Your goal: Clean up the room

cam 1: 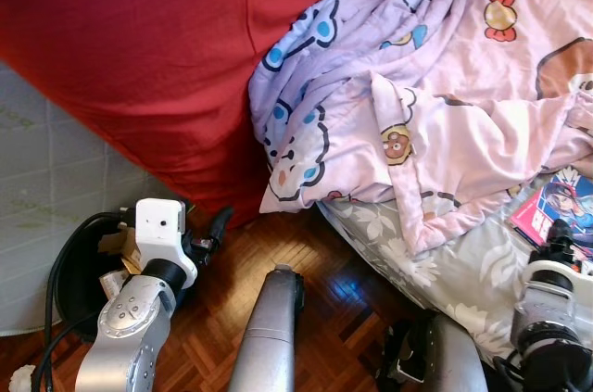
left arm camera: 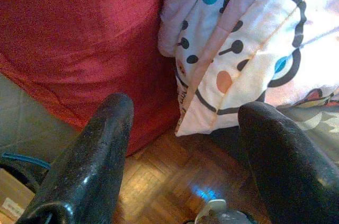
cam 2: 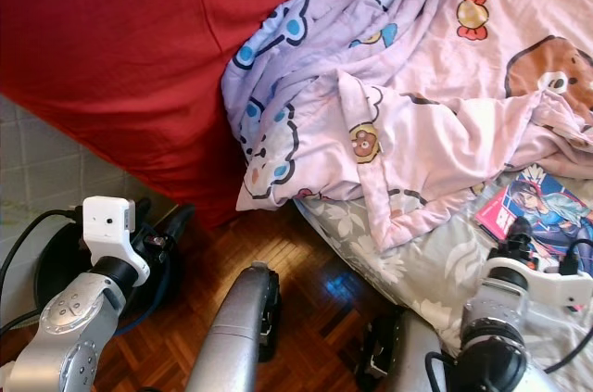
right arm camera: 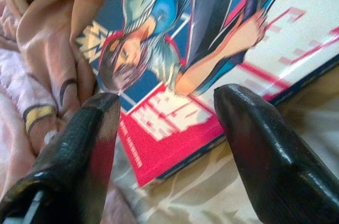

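Our left gripper (left arm camera: 183,144) hangs with jaws apart over the parquet floor (cam 1: 324,299), the red cover (cam 1: 148,49) and pink cartoon blanket (cam 1: 435,105) beyond. Our right gripper (right arm camera: 167,113) holds jaws apart just before a comic book (right arm camera: 212,70) on the bed (cam 1: 463,271); its writing is unreadable.

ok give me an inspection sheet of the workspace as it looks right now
surface: bed with a grey flowered sheet; wooden parquet floor beside it
job's things: pink cartoon blanket lying crumpled on the bed, one corner hanging over the edge; comic book flat on the sheet, partly under the blanket
clutter: black bin with scraps in it on the floor
grippers: left gripper open, above the floor near the blanket corner; right gripper open, fingers either side of the book's corner, not touching
cables: black cable looping by the left arm
surroundings: red cloth behind, pale quilted cover to the left
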`<state>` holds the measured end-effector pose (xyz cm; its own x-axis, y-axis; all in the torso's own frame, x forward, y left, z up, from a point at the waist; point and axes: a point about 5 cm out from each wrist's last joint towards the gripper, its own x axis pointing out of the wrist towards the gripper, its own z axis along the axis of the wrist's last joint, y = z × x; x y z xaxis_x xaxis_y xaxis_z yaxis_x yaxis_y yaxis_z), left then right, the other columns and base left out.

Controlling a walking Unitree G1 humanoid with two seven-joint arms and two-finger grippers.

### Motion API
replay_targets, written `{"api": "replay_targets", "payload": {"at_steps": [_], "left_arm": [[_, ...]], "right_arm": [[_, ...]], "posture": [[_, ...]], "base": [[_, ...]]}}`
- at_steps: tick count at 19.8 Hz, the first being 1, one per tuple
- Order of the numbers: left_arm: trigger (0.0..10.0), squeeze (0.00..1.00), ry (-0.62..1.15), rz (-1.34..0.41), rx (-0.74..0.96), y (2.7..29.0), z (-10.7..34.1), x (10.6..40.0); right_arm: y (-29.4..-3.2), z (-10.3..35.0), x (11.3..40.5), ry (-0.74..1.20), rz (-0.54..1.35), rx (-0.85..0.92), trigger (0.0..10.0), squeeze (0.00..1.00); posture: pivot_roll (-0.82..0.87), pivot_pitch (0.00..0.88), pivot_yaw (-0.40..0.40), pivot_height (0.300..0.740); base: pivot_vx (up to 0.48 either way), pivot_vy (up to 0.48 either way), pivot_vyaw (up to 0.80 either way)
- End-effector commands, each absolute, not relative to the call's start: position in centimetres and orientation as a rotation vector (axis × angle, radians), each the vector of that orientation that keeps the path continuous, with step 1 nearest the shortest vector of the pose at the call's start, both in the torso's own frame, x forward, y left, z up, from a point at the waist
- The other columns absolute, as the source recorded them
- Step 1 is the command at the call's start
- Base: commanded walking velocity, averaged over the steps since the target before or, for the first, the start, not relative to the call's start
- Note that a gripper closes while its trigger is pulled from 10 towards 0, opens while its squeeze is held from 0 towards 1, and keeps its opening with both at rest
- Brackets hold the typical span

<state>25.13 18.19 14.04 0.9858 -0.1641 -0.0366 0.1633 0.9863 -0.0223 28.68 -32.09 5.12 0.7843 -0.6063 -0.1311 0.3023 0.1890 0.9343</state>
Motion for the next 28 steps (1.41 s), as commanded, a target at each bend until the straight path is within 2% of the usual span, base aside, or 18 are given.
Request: {"api": "replay_targets", "payload": {"at_steps": [1,13,19,28], "left_arm": [[10.0,0.0,0.063,-0.147,-0.014,19.0,13.7,24.6],[10.0,0.0,0.063,-0.15,-0.015,18.7,13.7,24.9],[10.0,0.0,0.068,-0.148,-0.011,18.9,13.7,24.4],[10.0,0.0,0.08,-0.154,0.018,19.6,14.3,23.5]], "right_arm": [[-32.3,3.4,27.1,-0.258,-0.728,1.24,10.0,0.0],[-29.6,0.6,25.7,-0.226,-0.778,1.311,10.0,0.0],[-30.4,1.6,26.3,-0.252,-0.74,1.305,10.0,0.0],[-31.1,1.2,25.4,-0.254,-0.678,1.326,10.0,0.0]], "posture": [[0.33,0.529,0.246,0.635],[0.34,0.53,0.252,0.635],[0.34,0.533,0.256,0.635],[0.38,0.554,0.297,0.635]], "base": [[0.0,0.0,0.0],[0.0,0.0,0.0],[0.0,0.0,0.0],[0.0,0.0,0.0]]}}
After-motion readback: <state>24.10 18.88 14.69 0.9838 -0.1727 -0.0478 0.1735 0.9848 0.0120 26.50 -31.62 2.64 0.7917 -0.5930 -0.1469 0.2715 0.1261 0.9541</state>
